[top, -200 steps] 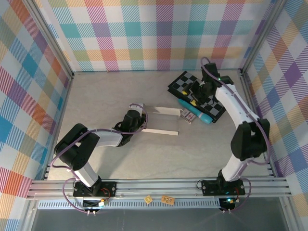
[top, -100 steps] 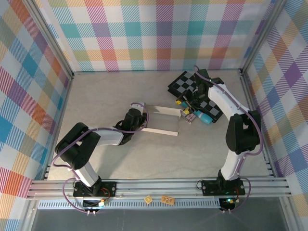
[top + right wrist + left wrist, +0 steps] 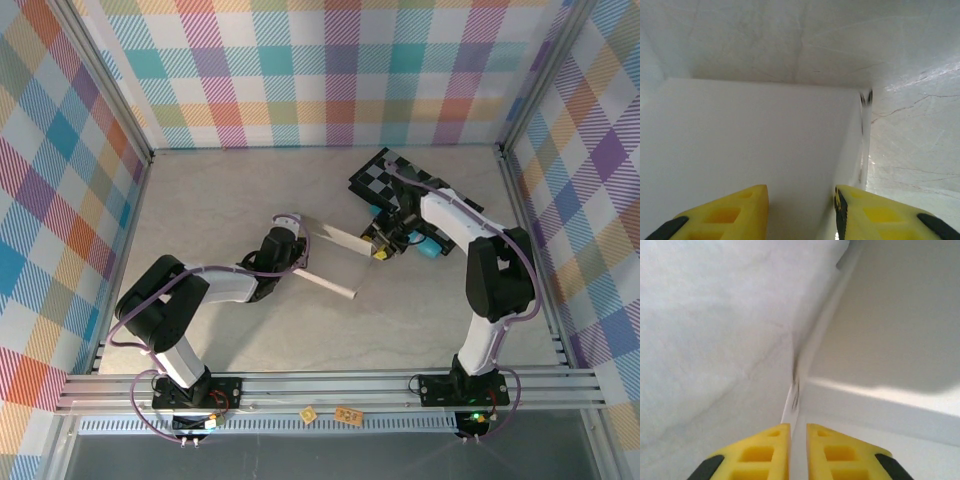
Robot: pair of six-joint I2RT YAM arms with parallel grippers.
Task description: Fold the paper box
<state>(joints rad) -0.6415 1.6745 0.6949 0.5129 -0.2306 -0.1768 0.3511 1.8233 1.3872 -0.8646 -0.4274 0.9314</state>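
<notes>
The white paper box (image 3: 342,238) lies mid-table, turned askew, with one long wall standing and its near edge (image 3: 325,283) slanting down to the right. My left gripper (image 3: 297,258) is at its left end. In the left wrist view the yellow fingers (image 3: 765,452) stand a narrow gap apart, and a thin cardboard wall (image 3: 792,400) runs into that gap against the left finger. My right gripper (image 3: 383,247) is at the box's right end. Its fingers (image 3: 875,212) stand well apart, astride a white panel (image 3: 755,135) whose folded corner is beside the right finger.
A black-and-grey checkered board (image 3: 385,175) lies behind the right gripper, with a teal object (image 3: 432,246) at its near edge. Checked walls close off the left, back and right. Metal rails (image 3: 320,385) run along the near edge.
The right gripper has moved left from the checkered board to the box's right end, its fingers narrowing. The box has turned, its near edge swinging down to the right. The left fingers have parted slightly.
</notes>
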